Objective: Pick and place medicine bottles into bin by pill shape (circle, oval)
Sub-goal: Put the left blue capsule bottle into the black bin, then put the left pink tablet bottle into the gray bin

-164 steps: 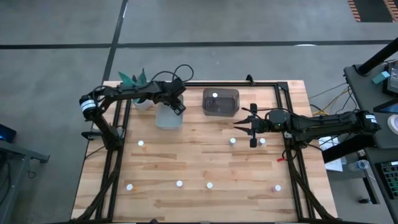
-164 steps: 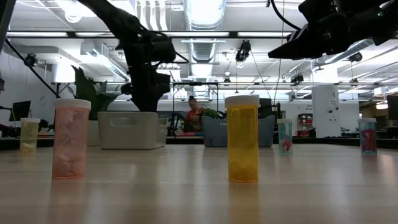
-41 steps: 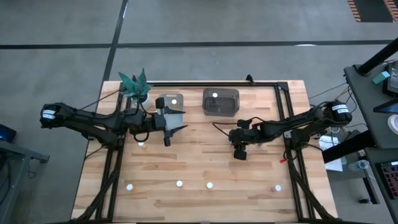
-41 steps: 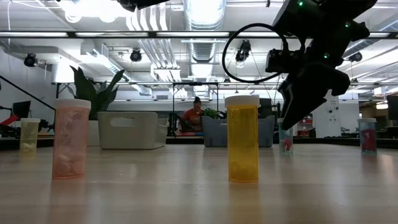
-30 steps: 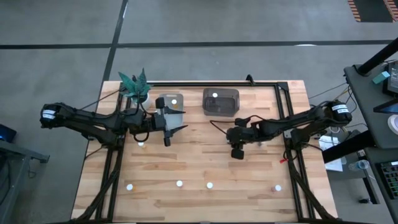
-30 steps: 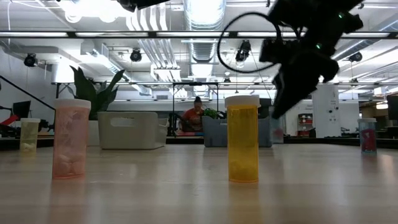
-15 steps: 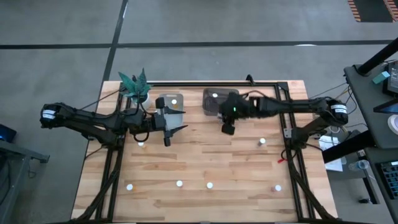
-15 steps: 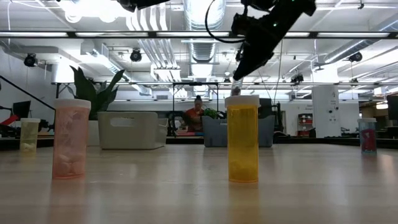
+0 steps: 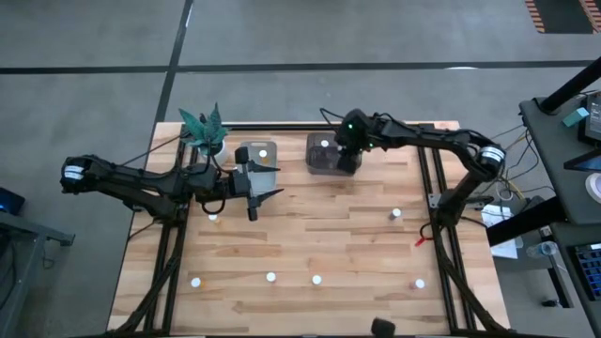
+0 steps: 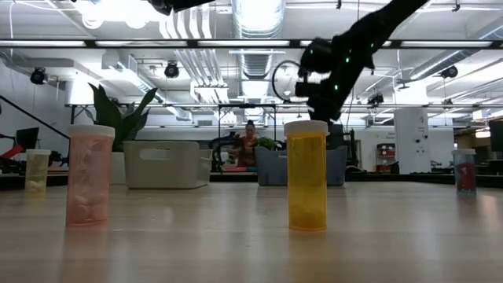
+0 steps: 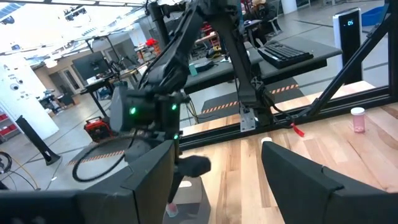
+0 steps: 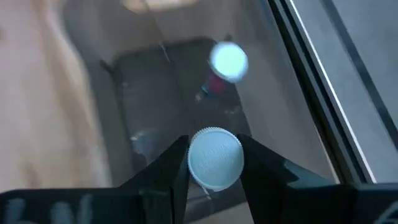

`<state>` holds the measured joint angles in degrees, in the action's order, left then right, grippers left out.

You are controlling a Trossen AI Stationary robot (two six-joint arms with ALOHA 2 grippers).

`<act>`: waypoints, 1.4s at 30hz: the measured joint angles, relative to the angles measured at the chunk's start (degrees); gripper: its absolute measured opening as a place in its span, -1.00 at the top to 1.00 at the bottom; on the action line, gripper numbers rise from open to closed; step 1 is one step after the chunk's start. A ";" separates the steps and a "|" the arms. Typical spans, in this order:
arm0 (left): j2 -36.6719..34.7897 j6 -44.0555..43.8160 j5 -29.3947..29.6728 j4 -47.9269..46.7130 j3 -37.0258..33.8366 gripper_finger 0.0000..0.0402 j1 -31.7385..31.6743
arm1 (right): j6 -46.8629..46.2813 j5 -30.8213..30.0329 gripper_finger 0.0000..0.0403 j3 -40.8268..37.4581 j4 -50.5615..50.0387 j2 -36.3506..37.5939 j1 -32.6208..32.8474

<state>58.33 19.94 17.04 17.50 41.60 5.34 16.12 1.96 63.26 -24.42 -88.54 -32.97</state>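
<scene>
Right tool (image 9: 346,158) hanging over the dark bin (image 9: 321,165) near the middle of the tabletop's (image 9: 319,239) far edge, fingers (image 12: 166,168) clenched on a white-capped medicine bottle (image 12: 214,158). Second bottle (image 12: 228,61) already lying inside that same bin, cap showing. Left tool (image 9: 259,194) waiting just in front of the pale bin (image 9: 255,155) toward the far left, fingers released and gripping nothing; one bottle (image 9: 264,152) sitting in that bin. Remaining bottles standing loose on the tabletop: one (image 9: 395,213) toward the right edge, one (image 9: 213,218) by the left arm, and four strung along the near edge (image 9: 195,281) (image 9: 270,277) (image 9: 316,279) (image 9: 419,284). Potted plant (image 9: 206,127) occupying the far left corner.
</scene>
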 joint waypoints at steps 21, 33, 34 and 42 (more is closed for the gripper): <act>0.00 0.00 0.02 0.00 -0.02 -0.13 -0.01 | 2.58 -0.42 0.33 0.82 1.53 -6.86 -4.57; 0.00 0.00 0.02 0.00 -0.02 -0.13 0.00 | 2.67 -0.44 0.07 0.75 1.00 -3.48 -4.57; 0.00 0.00 0.02 0.00 -0.02 -0.13 -0.02 | 2.47 -0.44 0.05 0.75 0.80 -2.76 -4.57; 0.00 -0.08 0.02 0.00 -0.04 -0.13 -0.01 | -2.16 0.01 0.00 0.67 -3.79 5.54 -2.81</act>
<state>58.33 19.86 17.06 17.50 41.57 5.34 13.97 1.97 63.93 -28.20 -83.00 -35.78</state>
